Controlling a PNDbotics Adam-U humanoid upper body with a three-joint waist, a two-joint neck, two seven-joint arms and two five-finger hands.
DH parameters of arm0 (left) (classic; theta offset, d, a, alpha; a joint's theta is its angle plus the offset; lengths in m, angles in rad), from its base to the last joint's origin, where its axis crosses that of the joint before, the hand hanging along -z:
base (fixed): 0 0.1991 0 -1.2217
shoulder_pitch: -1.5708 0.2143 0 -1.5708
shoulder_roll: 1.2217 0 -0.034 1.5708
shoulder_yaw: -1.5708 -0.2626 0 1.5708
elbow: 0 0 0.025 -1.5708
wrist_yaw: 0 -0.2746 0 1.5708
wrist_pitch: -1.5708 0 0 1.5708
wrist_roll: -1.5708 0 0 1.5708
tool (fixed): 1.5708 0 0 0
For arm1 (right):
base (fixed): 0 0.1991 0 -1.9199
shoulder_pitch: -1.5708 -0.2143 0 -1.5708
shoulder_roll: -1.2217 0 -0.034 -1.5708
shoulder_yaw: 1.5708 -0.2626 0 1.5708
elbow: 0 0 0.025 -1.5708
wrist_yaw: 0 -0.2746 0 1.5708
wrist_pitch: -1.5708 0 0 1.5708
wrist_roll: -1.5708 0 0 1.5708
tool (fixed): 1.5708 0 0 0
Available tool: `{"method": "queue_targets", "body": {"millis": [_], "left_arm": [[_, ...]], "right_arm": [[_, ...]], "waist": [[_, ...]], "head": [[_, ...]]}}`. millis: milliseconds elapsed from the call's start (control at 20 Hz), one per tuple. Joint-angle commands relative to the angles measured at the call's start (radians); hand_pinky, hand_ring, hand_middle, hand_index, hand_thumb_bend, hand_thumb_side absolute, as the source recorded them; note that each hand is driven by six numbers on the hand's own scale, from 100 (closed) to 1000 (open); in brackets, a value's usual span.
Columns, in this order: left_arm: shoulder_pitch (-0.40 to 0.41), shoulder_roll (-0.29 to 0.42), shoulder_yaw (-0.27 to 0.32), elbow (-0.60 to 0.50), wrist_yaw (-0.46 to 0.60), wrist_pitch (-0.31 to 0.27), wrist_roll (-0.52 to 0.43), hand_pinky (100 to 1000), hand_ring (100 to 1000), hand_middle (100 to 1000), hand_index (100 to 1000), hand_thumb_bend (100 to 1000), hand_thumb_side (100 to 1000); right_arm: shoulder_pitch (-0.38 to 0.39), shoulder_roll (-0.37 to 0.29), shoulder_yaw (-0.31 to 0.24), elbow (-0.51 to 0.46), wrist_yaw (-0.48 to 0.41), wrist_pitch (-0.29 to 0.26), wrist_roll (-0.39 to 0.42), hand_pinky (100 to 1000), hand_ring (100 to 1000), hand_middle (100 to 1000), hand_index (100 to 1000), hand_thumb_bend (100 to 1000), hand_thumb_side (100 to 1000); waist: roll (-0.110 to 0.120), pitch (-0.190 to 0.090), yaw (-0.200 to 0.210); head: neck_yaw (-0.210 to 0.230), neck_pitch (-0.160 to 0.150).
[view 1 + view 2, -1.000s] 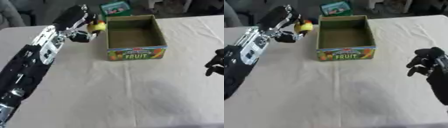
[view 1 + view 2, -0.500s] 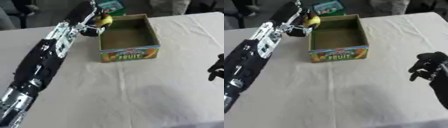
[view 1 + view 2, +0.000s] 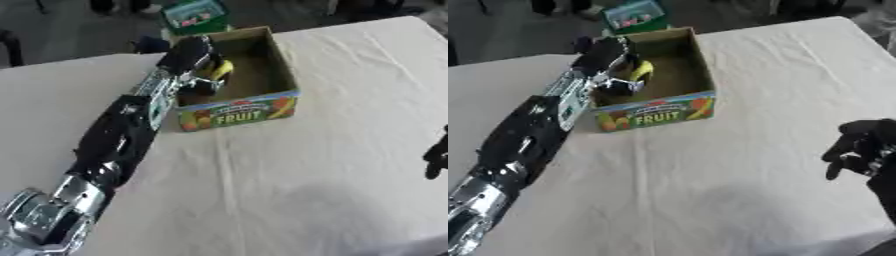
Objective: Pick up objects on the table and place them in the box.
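An open cardboard box [image 3: 241,111] with "FRUIT" printed on its front stands at the far middle of the table. My left hand [image 3: 194,59] reaches over the box's left wall and is shut on a small yellow object [image 3: 221,69], held just inside the box above its floor. The long black and silver left arm runs up from the lower left. My right hand [image 3: 864,148] hangs at the right edge above the table, fingers curled, holding nothing.
A white cloth [image 3: 289,180] covers the table. A green package [image 3: 194,15] lies beyond the table's far edge, behind the box. People's legs show at the top edge.
My left hand has carried the yellow object rightward from beside the box's far left corner to over the box's inside. The camera has also shifted. The right hand has hardly moved.
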Motion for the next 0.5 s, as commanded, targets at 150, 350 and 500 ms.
{"method": "queue_targets", "body": {"millis": [150,350,500], "left_arm": [[-0.015,0.003,0.030,0.004,-0.067,-0.001,-0.016,610,627,659,760,627,282],[-0.008,0.003,0.031,-0.023,-0.058,-0.009,-0.007,704,753,777,833,648,325],[0.003,0.000,0.029,-0.053,-0.017,-0.026,0.001,751,796,814,857,599,410]], "right_arm": [[-0.014,-0.005,0.001,-0.020,-0.001,0.000,0.005,411,550,502,684,100,699],[-0.012,-0.005,0.002,-0.018,-0.001,0.003,0.007,412,550,502,684,100,701],[-0.008,-0.004,-0.002,-0.016,0.000,0.004,0.004,412,551,503,684,100,706]], "waist": [[-0.006,-0.016,0.000],[-0.007,-0.020,0.009],[-0.007,-0.025,0.026]], "head": [[-0.002,-0.013],[-0.010,-0.010],[-0.019,-0.007]]}}
